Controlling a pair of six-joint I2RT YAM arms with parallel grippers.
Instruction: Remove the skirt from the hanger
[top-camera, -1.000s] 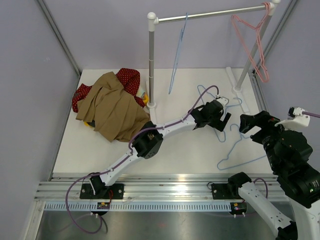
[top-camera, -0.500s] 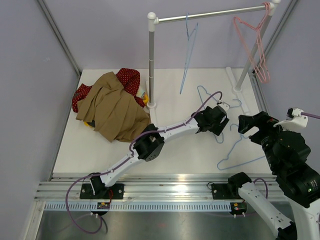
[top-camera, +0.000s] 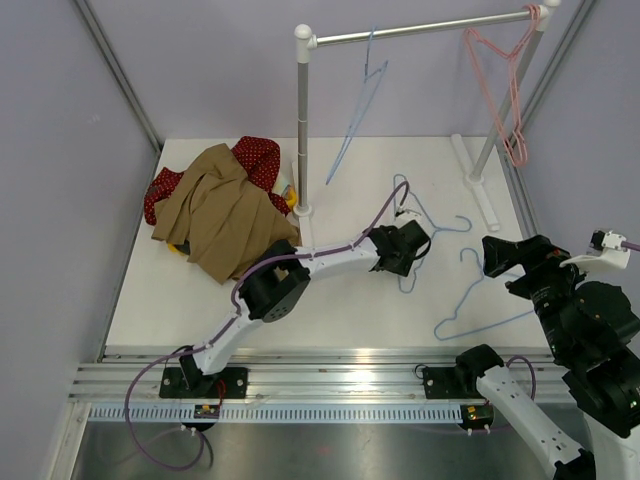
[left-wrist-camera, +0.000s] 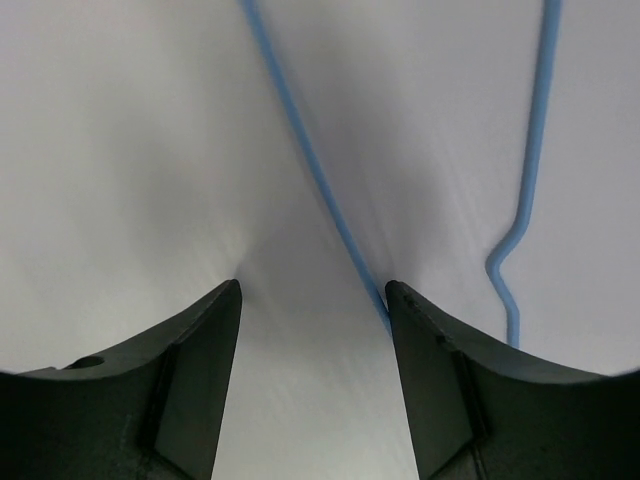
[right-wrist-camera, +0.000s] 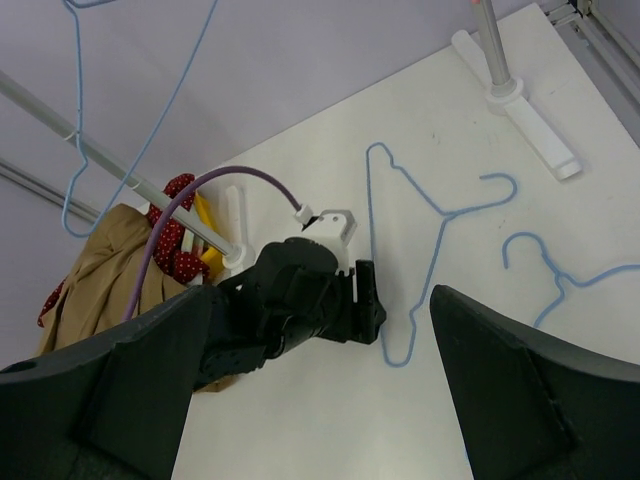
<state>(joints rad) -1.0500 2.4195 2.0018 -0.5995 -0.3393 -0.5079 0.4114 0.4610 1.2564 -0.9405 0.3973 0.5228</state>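
A tan skirt (top-camera: 225, 215) lies crumpled at the table's left, on top of a red polka-dot garment (top-camera: 258, 155); both also show in the right wrist view, tan skirt (right-wrist-camera: 100, 270) and red garment (right-wrist-camera: 175, 240). I see no hanger in the skirt; something yellow (top-camera: 288, 195) pokes out beside the pile. My left gripper (top-camera: 415, 250) is low over the table's middle, far from the skirt. It (left-wrist-camera: 312, 290) is partly open and empty, with the wire of a blue hanger (left-wrist-camera: 533, 130) beside its right finger. My right gripper (top-camera: 505, 265) hovers at the right, open (right-wrist-camera: 320, 300) and empty.
That blue hanger (top-camera: 435, 222) lies flat on the table, a second blue one (top-camera: 458, 300) nearer my right arm. A rack post (top-camera: 302, 130) stands mid-table; its rail carries a tilted blue hanger (top-camera: 357, 122) and a pink one (top-camera: 515, 145).
My left gripper has pulled back to the left along the table and its jaws have narrowed. The blue hanger on the rail is swinging. My right arm has shifted slightly.
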